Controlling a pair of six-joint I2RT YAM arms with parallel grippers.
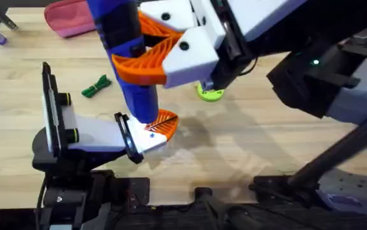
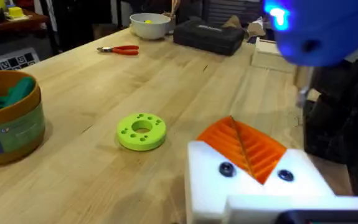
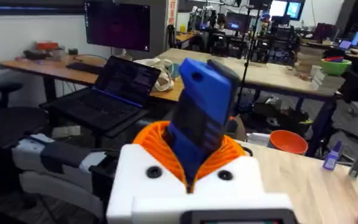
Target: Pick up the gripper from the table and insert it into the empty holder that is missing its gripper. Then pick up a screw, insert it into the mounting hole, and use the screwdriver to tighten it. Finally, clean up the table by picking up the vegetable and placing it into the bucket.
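Above the holder (image 1: 146,142), the right end effector (image 1: 146,54) clamps the screwdriver (image 1: 129,57) upright (left end effector's state unclear).

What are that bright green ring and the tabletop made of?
The green ring looks like matte plastic, probably 3D-printed: uniform colour, dull surface and a neat circle of small holes. The table looks like pale wood with a smooth satin finish: long grain lines and board seams show along it.
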